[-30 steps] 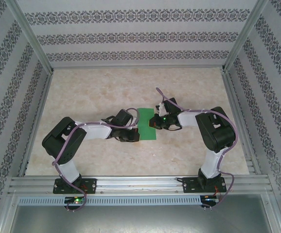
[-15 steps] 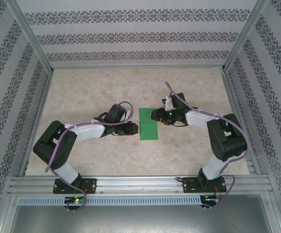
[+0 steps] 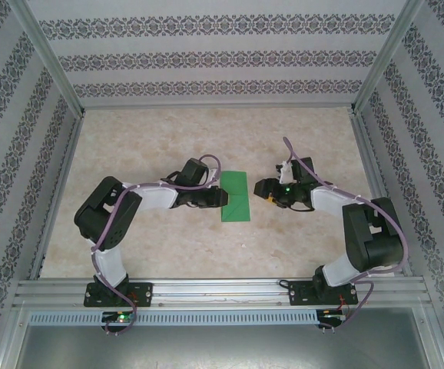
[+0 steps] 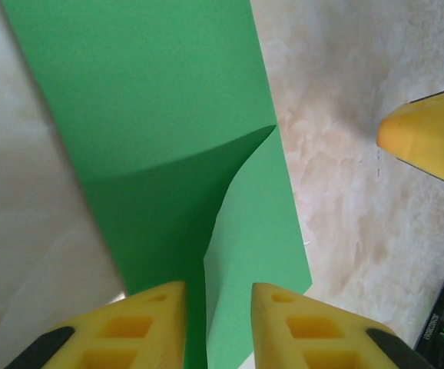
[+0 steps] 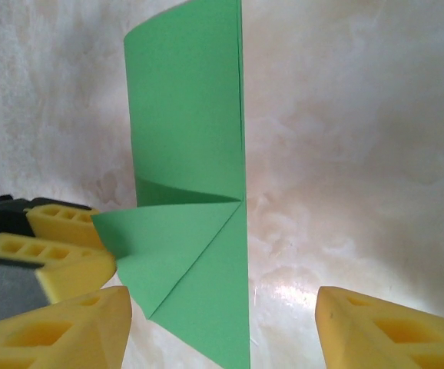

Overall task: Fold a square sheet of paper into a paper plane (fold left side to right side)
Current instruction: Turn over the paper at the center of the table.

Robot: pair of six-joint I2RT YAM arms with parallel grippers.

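since half a second ago the right gripper (image 3: 262,191) has pulled away to the right, off the square sheet of paper (image 3: 237,204). it now sits just beside the sheet's right edge, jaws wide apart. the left gripper (image 3: 221,197) stays at the sheet's left edge. the sheet lies folded into a narrow strip in the middle of the table (image 3: 153,138). the right wrist view shows what the overhead hides: a triangular flap (image 5: 172,242) lifted off the strip, its left corner at the still-closing left fingers (image 5: 57,219). both forearms reach inward, low over the table.
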